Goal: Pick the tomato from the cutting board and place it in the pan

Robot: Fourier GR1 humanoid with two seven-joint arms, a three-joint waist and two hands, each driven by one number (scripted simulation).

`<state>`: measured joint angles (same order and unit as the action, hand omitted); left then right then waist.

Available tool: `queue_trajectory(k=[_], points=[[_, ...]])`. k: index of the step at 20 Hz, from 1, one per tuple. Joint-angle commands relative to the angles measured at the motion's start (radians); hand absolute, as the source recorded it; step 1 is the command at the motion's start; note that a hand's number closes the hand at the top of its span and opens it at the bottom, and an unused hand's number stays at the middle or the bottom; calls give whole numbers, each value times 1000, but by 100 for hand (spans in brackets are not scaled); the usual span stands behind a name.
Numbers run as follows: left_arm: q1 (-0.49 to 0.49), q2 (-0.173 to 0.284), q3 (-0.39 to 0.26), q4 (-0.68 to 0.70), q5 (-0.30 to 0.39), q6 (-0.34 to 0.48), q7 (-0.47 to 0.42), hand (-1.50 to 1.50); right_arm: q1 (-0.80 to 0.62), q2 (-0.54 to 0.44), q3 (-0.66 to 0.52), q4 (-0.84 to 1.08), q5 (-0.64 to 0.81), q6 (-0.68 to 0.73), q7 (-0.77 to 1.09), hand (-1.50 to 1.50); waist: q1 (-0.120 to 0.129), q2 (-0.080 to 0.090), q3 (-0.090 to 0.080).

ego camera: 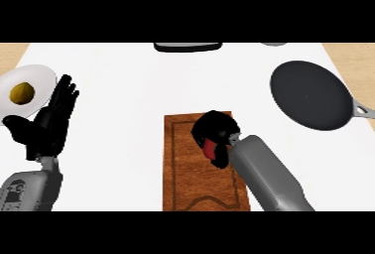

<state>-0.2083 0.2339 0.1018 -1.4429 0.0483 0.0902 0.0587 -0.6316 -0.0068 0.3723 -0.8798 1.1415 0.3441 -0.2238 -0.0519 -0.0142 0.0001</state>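
A brown wooden cutting board lies in the middle of the white counter. My right hand is over the board's upper right part with its fingers curled round the red tomato; only a small red patch of it shows under the hand. The dark round pan sits at the right, its grey handle pointing to the right edge. My left hand rests open at the left, fingers up, beside a plate.
A white plate with a yellow lemon-like fruit stands at the far left. A dark object with a light rim sits at the counter's back edge, and a grey item peeks in at the back right.
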Motion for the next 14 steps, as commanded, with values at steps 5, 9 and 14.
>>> queue_trajectory(k=[5,9,14], points=[[27,12,16,-25,5,3,12,0,70,7,-196,-266,-19,-299,492,150,-11,-17,0],[17,8,17,4,18,-14,7,0,135,7,-114,-516,-35,-340,666,150,-3,-10,-2],[-4,-16,-20,-24,-30,22,11,0,194,5,-156,-795,18,-278,814,150,20,3,-1]])
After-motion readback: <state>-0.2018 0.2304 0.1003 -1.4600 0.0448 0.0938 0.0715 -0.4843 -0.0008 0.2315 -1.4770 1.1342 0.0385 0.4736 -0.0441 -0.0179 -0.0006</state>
